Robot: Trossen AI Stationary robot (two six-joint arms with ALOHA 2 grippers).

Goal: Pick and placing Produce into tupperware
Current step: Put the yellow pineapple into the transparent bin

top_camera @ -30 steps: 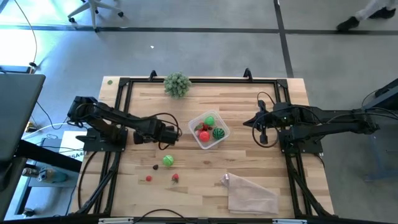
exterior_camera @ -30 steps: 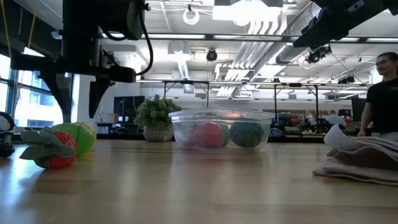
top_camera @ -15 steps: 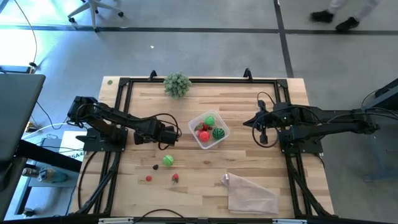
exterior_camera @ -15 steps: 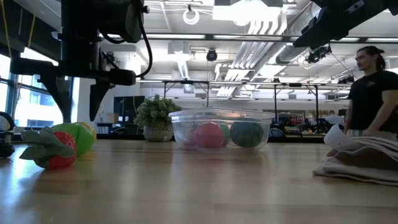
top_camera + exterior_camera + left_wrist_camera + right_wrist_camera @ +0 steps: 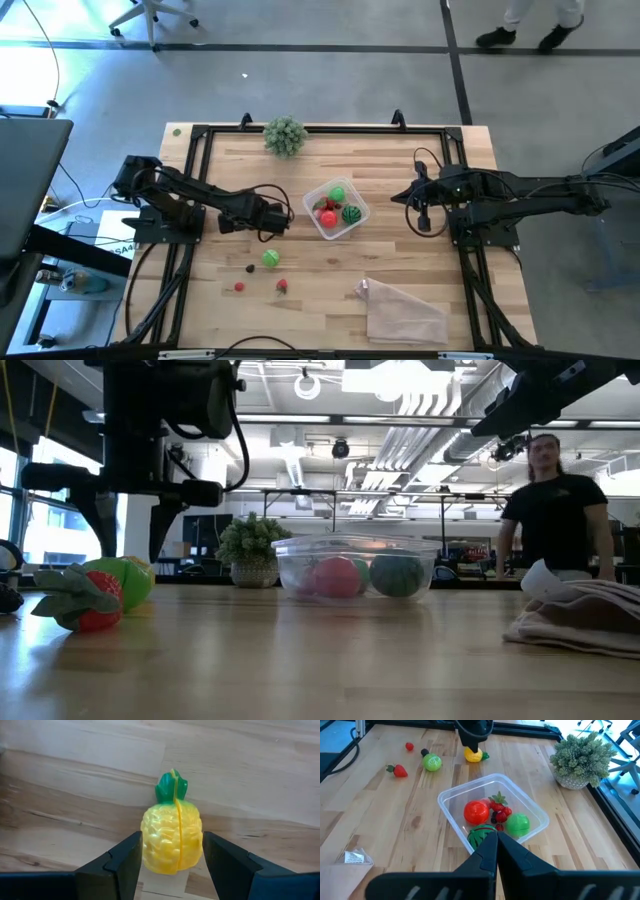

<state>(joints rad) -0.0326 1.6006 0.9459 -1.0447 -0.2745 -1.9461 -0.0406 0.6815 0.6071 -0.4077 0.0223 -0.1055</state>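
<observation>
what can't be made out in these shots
- Pineapple: high view, hidden under the left gripper.
- Its grip: left wrist view, fingers flank it; contact unclear.
- Dark piece: high view, too small to identify.
- Tub contents: low view, blurred through the wall.
</observation>
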